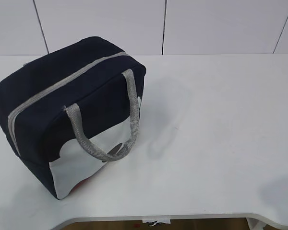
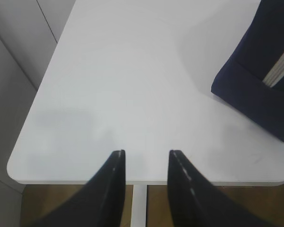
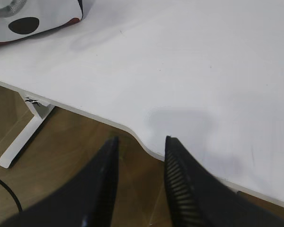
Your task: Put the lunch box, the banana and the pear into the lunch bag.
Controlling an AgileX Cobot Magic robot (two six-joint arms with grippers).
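Note:
The navy-blue lunch bag (image 1: 67, 110) stands on the left of the white table (image 1: 216, 134), its grey zipper shut along the top and its grey handles hanging over the white front panel. A corner of it shows in the left wrist view (image 2: 258, 90) and a bit of its white panel in the right wrist view (image 3: 33, 19). The lunch box, banana and pear are out of view. My left gripper (image 2: 146, 153) is open and empty over the table's near left edge. My right gripper (image 3: 141, 139) is open and empty over the table's front edge. Neither gripper shows in the exterior view.
The table's front edge curves inward near the right gripper (image 3: 146, 142). A white table leg (image 3: 23, 135) and brown floor (image 3: 61, 137) lie below. White wall panels (image 1: 163, 24) stand behind the table.

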